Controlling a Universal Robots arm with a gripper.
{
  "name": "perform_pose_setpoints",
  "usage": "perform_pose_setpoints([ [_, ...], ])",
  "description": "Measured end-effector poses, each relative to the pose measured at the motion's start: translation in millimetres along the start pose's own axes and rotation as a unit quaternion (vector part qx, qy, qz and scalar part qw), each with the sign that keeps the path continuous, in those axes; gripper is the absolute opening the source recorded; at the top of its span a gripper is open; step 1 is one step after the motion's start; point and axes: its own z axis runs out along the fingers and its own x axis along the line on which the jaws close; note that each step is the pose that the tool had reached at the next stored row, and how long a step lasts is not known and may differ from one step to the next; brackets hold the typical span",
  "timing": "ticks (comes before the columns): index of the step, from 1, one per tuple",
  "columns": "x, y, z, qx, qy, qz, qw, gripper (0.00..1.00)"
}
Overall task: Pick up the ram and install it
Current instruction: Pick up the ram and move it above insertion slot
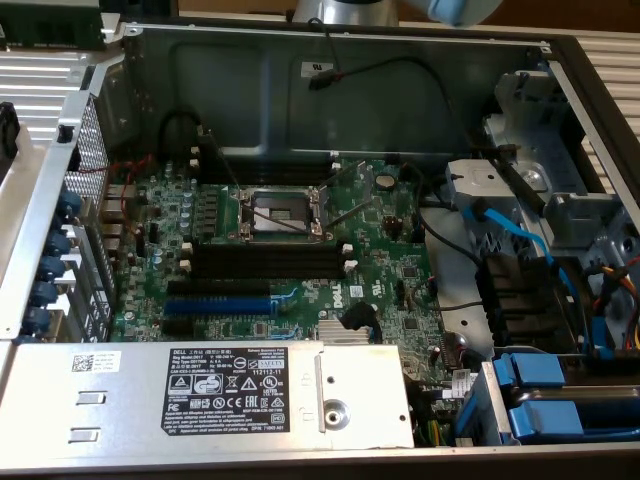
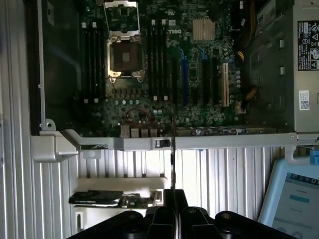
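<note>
**Readable text: Dell only**

"DELL" in white heads the black PSU label (image 1: 222,385). Certification marks sit below it, and the fine print is too small to read. There's a white "DELL" logo (image 1: 360,293) on the motherboard (image 1: 170,215). The barcode sticker (image 1: 95,362) on the PSU (image 1: 120,420) is unreadable.

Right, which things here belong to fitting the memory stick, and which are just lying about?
Job: ram, held edge-on by the gripper; long black slots.
Lying about: power supply, blue cable, tablet, loose card.
</note>
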Motion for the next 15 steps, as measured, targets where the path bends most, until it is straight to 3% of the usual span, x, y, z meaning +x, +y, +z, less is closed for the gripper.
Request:
perform_pose_setpoints([
  [4,-1.4,6.4,-1.4,0.0,0.0024,-0.005,1.0,0.12],
  [7,-1.7,11.1,-1.6,-0.0001,0.0026,-0.009,1.0,0.12],
  [8,-1.7,12.6,-1.6,-0.0038,0.0027,-0.012,0.9999,0.12],
  [9,-1.7,12.9,-1.6,-0.0179,0.0031,-0.015,0.9997,0.12],
  [10,-1.7,13.4,-1.6,-0.0296,0.0035,-0.017,0.9994,0.12],
  [11,-1.6,15.6,-1.5,-0.0346,0.0037,-0.018,0.9992,0.12],
  [12,-1.5,19.0,-1.6,-0.0367,0.0038,-0.019,0.9991,0.12],
  [15,-1.4,29.0,-1.9,-0.0376,0.0042,-0.02,0.9991,0.12],
])
